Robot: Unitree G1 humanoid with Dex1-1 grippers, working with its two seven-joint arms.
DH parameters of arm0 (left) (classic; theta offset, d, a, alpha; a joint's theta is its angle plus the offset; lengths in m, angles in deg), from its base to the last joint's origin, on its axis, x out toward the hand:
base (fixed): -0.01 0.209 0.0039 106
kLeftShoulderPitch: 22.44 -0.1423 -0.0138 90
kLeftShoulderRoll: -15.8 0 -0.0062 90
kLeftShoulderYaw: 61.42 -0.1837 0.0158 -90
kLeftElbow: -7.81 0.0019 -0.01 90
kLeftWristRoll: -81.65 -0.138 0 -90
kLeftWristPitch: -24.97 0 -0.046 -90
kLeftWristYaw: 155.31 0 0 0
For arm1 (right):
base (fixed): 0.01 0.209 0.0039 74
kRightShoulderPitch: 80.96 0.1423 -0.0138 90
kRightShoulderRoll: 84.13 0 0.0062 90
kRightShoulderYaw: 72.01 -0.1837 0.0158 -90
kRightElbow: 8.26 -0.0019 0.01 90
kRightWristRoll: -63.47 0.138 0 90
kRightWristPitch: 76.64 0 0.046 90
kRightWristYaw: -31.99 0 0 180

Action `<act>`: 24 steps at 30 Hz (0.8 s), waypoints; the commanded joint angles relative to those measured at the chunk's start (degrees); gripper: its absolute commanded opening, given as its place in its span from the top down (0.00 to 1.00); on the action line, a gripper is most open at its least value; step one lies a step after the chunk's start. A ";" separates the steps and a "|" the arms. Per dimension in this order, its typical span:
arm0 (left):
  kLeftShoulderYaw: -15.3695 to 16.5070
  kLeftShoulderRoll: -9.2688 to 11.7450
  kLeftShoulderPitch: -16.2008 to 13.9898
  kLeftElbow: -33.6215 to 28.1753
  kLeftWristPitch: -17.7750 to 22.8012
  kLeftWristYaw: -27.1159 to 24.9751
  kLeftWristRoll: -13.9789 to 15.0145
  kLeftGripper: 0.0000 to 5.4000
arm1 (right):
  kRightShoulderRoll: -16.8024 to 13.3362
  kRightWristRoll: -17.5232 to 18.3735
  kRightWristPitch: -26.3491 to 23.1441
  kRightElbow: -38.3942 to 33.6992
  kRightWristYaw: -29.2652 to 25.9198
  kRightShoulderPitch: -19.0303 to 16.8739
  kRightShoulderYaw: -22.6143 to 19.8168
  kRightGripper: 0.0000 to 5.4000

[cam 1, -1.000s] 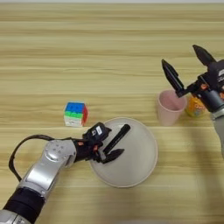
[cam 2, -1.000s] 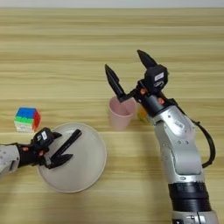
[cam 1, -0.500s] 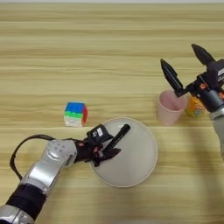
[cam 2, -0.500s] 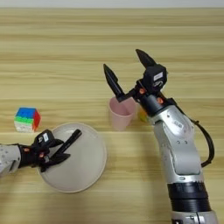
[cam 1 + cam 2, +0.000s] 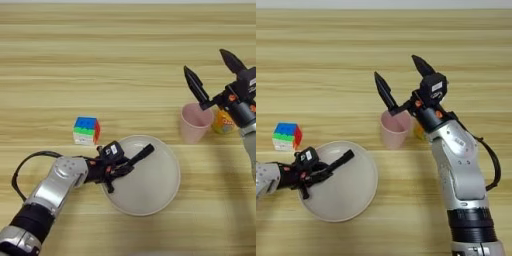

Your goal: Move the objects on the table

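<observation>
Right pincer (image 5: pixel 403 80), fingers spread wide, hovers above the pink plastic cup (image 5: pixel 394 129) standing on the wooden bench (image 5: pixel 100 60); lower it straight, straddling the rim. Left pincer (image 5: pixel 127 167), closed, lies over the round beige plate (image 5: pixel 160 190)

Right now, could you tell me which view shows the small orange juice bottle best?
The left eye view: the small orange juice bottle shows beside the pink plastic cup, beneath the right gripper. In the right eye view, only a sliver of it peeks out behind the cup and arm.
</observation>
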 commanded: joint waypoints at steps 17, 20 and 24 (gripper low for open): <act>0.04 -0.58 0.97 2.41 -0.15 0.41 -1.38 0.85 | 2.42 -7.15 5.53 1.16 5.31 -0.04 0.66 0.00; 0.12 -0.58 0.93 2.36 -0.18 0.50 -1.38 0.85 | 3.48 -8.26 7.48 2.30 7.80 0.32 -0.23 0.00; 0.65 -0.69 0.95 2.23 -0.65 0.92 -1.09 0.85 | 4.08 -9.83 9.44 3.80 10.07 0.72 -0.64 0.00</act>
